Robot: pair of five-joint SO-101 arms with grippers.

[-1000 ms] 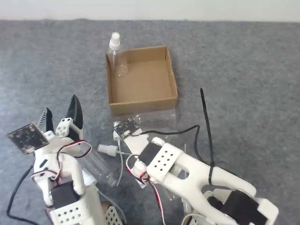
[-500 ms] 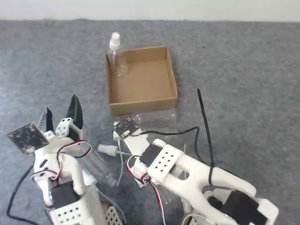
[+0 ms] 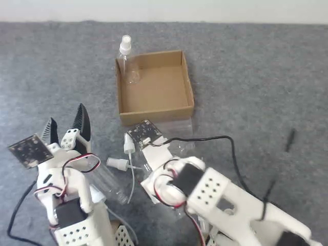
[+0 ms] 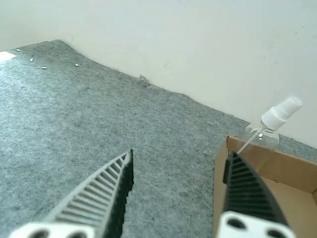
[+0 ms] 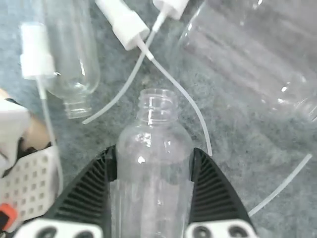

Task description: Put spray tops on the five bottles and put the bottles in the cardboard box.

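Observation:
A clear uncapped bottle (image 5: pixel 153 148) lies between the fingers of my right gripper (image 5: pixel 152 161), which is shut on it low over the grey mat. Loose spray tops (image 5: pixel 124 22) with thin tubes lie just beyond its neck, beside another uncapped bottle (image 5: pixel 74 54). In the high view the right arm's wrist (image 3: pixel 146 134) hangs just in front of the cardboard box (image 3: pixel 154 110). One bottle with a spray top (image 3: pixel 125 56) stands in the box's far left corner. My left gripper (image 3: pixel 66 127) is open and raised at the near left, apart from everything.
Several clear bottles (image 3: pixel 105 179) and spray tops (image 3: pixel 118 164) lie scattered between the two arms. A larger clear bottle (image 5: pixel 247 54) lies close to the held one. A white wall (image 4: pixel 198 44) rises behind the mat's far edge.
The right arm's body has swung to the right and lower, its wrist has turned, and its black cable has whipped out to the right. The left arm has not moved.

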